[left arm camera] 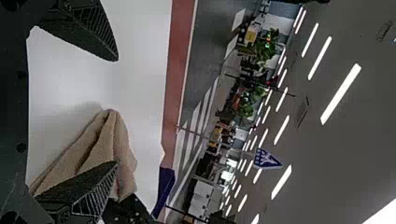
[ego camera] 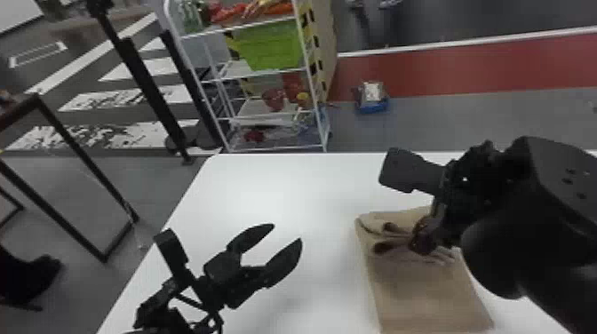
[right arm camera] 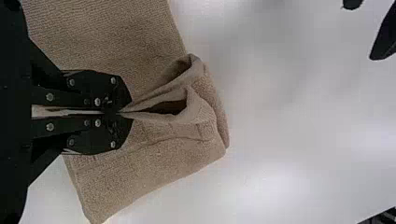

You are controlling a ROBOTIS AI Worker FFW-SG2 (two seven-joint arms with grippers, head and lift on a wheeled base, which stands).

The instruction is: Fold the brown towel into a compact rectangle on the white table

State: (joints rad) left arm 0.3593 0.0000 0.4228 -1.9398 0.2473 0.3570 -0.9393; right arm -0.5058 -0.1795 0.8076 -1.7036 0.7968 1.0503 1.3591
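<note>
Clearly pinching a gathered fold of the brown towel (ego camera: 422, 297), at lower right of the head view, with the fingers of the right gripper (ego camera: 419, 243) pressed together. Cut off below by the frame's bottom edge, and partly hidden behind the right arm (ego camera: 511, 244). Over the white table (ego camera: 266, 191), at lower left of centre, parted wide and empty at the left gripper (ego camera: 287, 233). Near centre-right of the left wrist view, marked in white on a blue sign (left arm camera: 267, 159), too small to read.
</note>
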